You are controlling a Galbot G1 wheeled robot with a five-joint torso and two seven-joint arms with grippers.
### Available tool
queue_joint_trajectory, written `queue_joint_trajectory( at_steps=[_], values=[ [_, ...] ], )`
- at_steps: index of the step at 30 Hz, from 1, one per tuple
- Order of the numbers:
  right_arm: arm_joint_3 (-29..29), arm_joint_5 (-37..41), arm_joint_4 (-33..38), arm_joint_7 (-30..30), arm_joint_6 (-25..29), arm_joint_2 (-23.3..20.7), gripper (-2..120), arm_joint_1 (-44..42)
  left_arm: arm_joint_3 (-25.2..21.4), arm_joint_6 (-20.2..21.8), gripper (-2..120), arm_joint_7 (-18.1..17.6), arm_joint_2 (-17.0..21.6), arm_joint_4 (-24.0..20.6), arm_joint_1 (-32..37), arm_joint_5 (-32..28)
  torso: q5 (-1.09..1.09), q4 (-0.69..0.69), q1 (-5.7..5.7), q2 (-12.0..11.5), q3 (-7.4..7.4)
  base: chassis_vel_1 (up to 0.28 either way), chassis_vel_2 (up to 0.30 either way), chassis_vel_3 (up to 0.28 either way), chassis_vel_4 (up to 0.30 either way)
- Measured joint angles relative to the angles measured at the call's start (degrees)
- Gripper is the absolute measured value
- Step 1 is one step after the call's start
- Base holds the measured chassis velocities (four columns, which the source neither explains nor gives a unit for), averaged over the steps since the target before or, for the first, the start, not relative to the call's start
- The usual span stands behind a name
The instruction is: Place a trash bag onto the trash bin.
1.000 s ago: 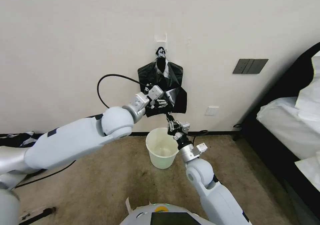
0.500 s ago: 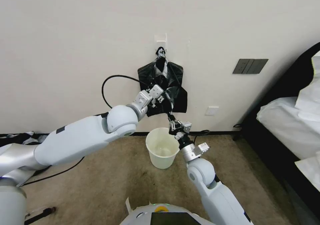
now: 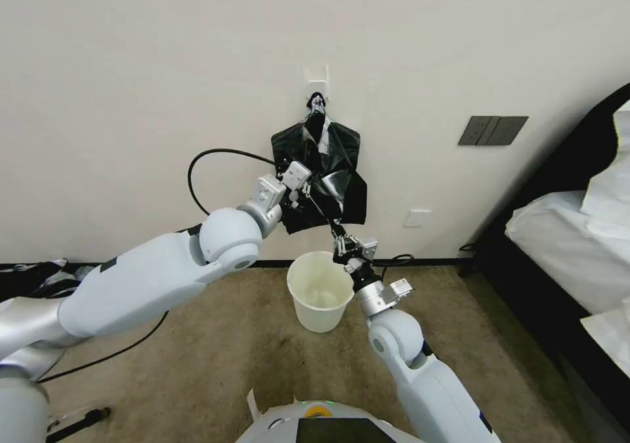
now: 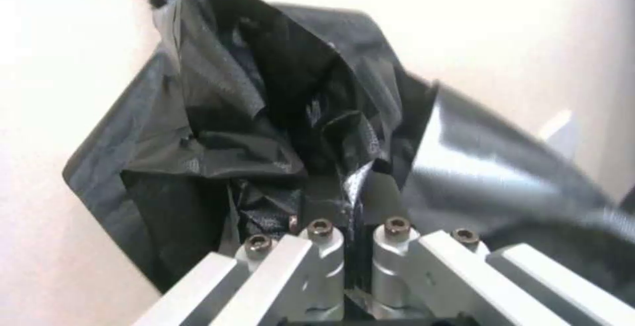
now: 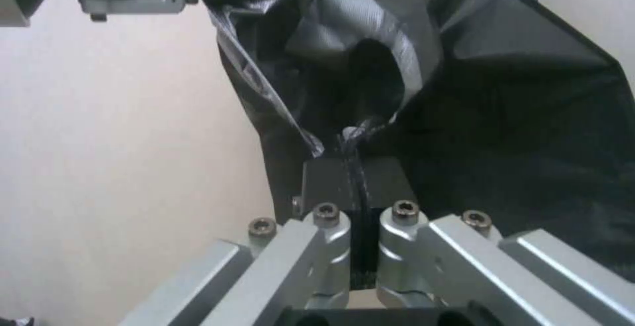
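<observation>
Both hands pinch the trash bag (image 3: 338, 190) at the wall

Left hand (image 3: 303, 192) and right hand (image 3: 338, 232) are each pressed onto film; wrist views show it clamped between fingers (image 5: 324, 182). The bag bundle (image 3: 316, 142) hangs above the trash bin (image 3: 320, 292) on the floor (image 3: 197, 364)

head high facing wall, wrists close on trash bag (image 3: 335, 190)

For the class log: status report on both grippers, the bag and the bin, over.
Left gripper and right gripper both shut on trash bag, film taut between them. Bundle of bags on wall hook. Trash bin below, unlined. Nothing blocking.
</observation>
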Motion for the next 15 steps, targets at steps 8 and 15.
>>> queue_joint_trajectory(
  at_steps=[8, 15],
  values=[
    [0.91, -0.56, 2.28, 1.33, -1.84, -1.28, 17, -0.80, -8.21, -13.93, 0, 4.84, -0.39, 0.66, 9.39, -2.21, -0.02, 0.01, 0.00, 0.00, 0.00, 0.000, 0.000, 0.000, 0.000],
    [3.95, 3.50, 8.93, 3.44, -4.55, -4.56, 44, -3.97, -16.06, -20.09, 0, 8.20, -1.43, 1.97, 15.81, -3.50, 0.00, -0.01, 0.00, 0.00, 0.00, 0.000, 0.000, 0.000, 0.000]
  ],
)
